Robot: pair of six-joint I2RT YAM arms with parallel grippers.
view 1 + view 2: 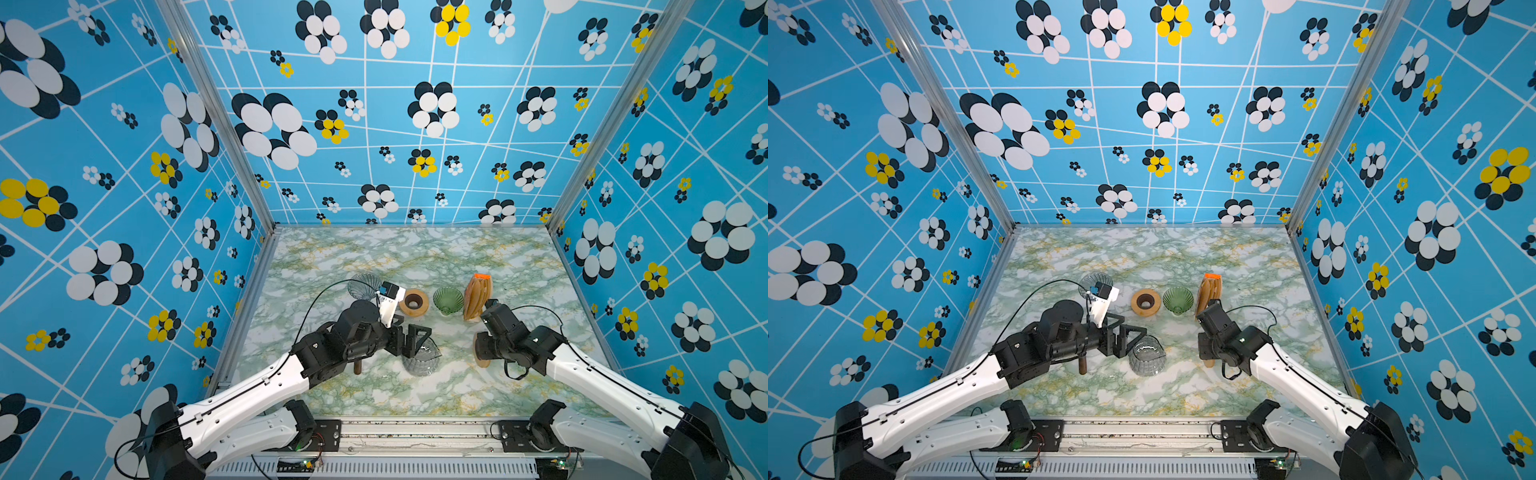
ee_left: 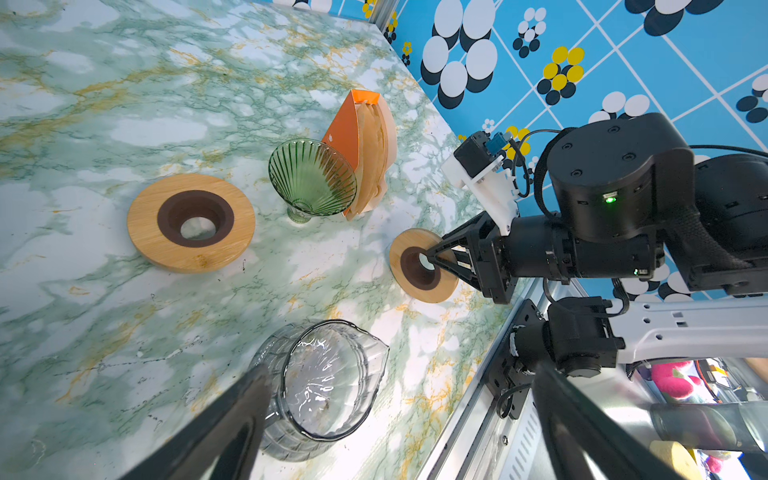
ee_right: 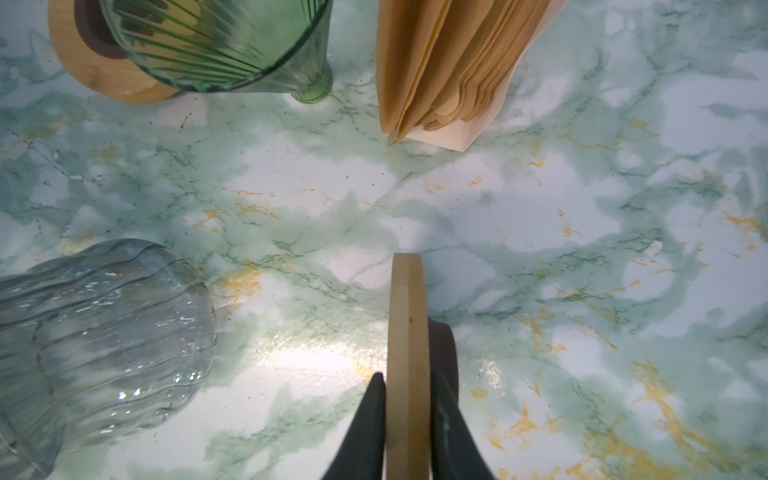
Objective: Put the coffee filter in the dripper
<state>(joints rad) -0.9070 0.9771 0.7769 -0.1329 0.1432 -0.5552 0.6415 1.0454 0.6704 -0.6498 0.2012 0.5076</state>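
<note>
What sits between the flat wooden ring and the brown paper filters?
The green glass dripper stands between them, shown in both top views.

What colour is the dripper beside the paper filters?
The dripper is green glass, clearest in the left wrist view.

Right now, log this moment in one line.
left claw: open by carafe | right claw: shut on wooden ring | filters: in holder | green dripper: empty

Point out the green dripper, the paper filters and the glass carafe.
green dripper (image 2: pixel 311 178), left wrist view, on its ribbed inner wall.
paper filters (image 2: pixel 374 158), left wrist view, on the brown stack's side.
glass carafe (image 1: pixel 419 365), in a top view, on its ribbed wall.
</note>
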